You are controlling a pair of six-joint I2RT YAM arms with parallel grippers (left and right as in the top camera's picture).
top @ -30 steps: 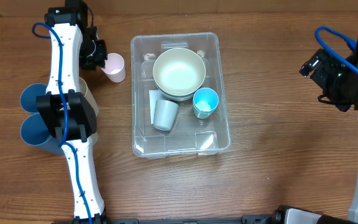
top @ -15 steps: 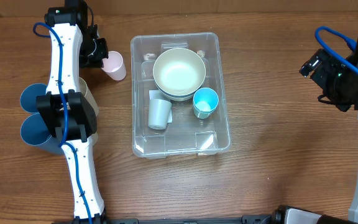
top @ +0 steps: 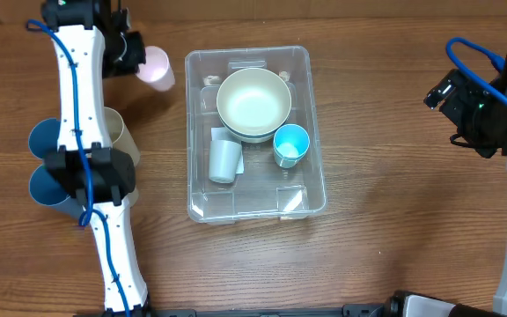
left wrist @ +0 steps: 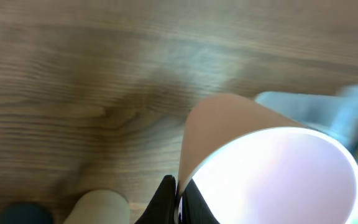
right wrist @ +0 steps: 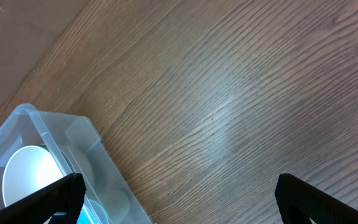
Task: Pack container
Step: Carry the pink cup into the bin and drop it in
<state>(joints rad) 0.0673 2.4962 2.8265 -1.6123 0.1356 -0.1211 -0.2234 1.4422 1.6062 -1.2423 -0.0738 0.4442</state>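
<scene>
— Plastic, clear all through, that container (top: 255,201). It sits just left of the frame's centre in the overhead view, mouth open to the ceiling. Its long axis runs from the top of the frame to the bottom, with the short sides at the upper and lower ends.

— What's inside it?

— A cream bowl (top: 253,104) fills the upper half. A blue cup (top: 290,143) stands just below and to the right of it. A grey cup (top: 225,161) lies on its side at the bowl's lower left, over a white label. The bottom third of the base is bare.

— And the arms?

— The left gripper (top: 133,58), in the upper left of the frame, is pinched onto the rim of a pink cup (top: 155,68). The left wrist view shows a dark finger (left wrist: 169,199) pressed to the cup's edge. The cup is held tilted, just beside the container's upper left corner but apart from its wall. The right gripper (right wrist: 179,186) waits at the far right, jaws wide, nothing between them.

— So which step is this?

— I'd say it's carrying the pink cup across to go in. Next it needs to travel rightward over the left wall, then down towards the bare end, away from the bowl, and only then let go.

— Anything outside the bin?

— Two blue cups (top: 42,141) and a cream cup (top: 123,134) at the left edge, partly under the arm.
</scene>
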